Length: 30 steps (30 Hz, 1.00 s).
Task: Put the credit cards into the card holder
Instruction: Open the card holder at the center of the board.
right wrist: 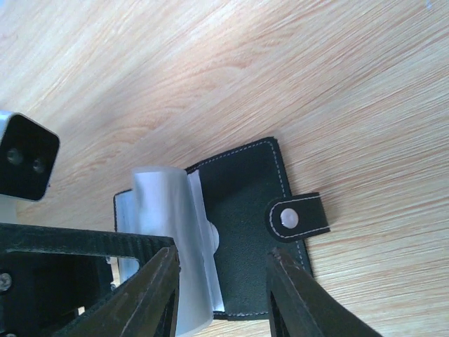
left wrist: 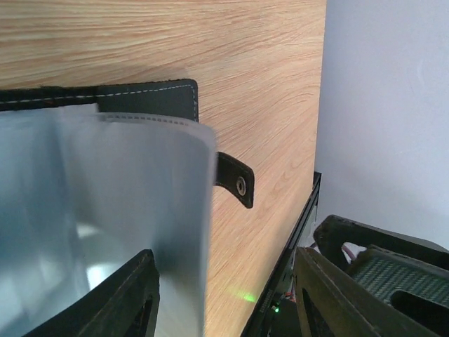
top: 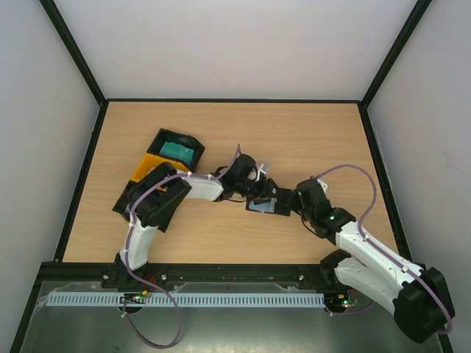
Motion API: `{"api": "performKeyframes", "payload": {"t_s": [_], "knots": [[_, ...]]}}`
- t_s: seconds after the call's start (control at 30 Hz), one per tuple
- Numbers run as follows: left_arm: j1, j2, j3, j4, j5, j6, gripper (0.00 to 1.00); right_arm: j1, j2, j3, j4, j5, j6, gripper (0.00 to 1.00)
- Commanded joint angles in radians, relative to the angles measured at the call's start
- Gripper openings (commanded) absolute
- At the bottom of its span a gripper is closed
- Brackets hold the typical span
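Seen from above, a wooden table (top: 309,132) carries both arms, which meet near its middle over the card holder (top: 268,207). The card holder lies open on the wood between the two grippers, well apart from the trays. At the back left, a black tray (top: 156,141) holds the teal credit cards (top: 176,150); you cannot tell how many lie there. A yellow tray (top: 140,170) sits just beside it, partly hidden under your left arm.

From the left wrist, your left gripper (left wrist: 224,260) has its jaws spread apart and pinches nothing. A clear plastic sleeve (left wrist: 105,210) rises from the holder and curves up toward the camera. Its edge stands between the two fingers, close to the one on the left of that view. Past it you see the stitched black cover and the clasp strap (left wrist: 235,181) with its metal snap, lying on the wood.

From the right wrist, your right gripper (right wrist: 224,256) also has its jaws apart, one finger on either side of the holder's black flap. Whether those fingers touch the holder cannot be told. The sleeve bulges up beside the finger on the left of that view. The strap sticks out from the flap's right edge, its snap undone and facing up.
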Motion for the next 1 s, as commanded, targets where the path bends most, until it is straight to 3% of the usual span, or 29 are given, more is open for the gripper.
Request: {"api": "performKeyframes", "payload": {"t_s": [0.0, 0.2, 0.37, 0.73, 0.97], "knots": [[-0.018, 0.03, 0.049, 0.025, 0.028, -0.013, 0.54, 0.004, -0.055, 0.024, -0.081, 0.093, 0.032, 0.34], [-0.037, 0.058, 0.089, -0.012, 0.021, 0.003, 0.56, 0.004, -0.102, 0.036, -0.126, 0.146, 0.051, 0.35], [-0.047, 0.083, 0.137, -0.152, -0.033, 0.039, 0.56, 0.004, -0.099, 0.054, -0.142, 0.167, 0.052, 0.36], [-0.051, 0.149, 0.178, -0.278, -0.053, 0.007, 0.5, 0.004, -0.092, 0.097, -0.163, 0.189, 0.06, 0.37], [-0.05, 0.059, 0.202, -0.327, -0.084, 0.075, 0.42, 0.004, -0.055, 0.125, -0.142, 0.142, 0.024, 0.37]]}}
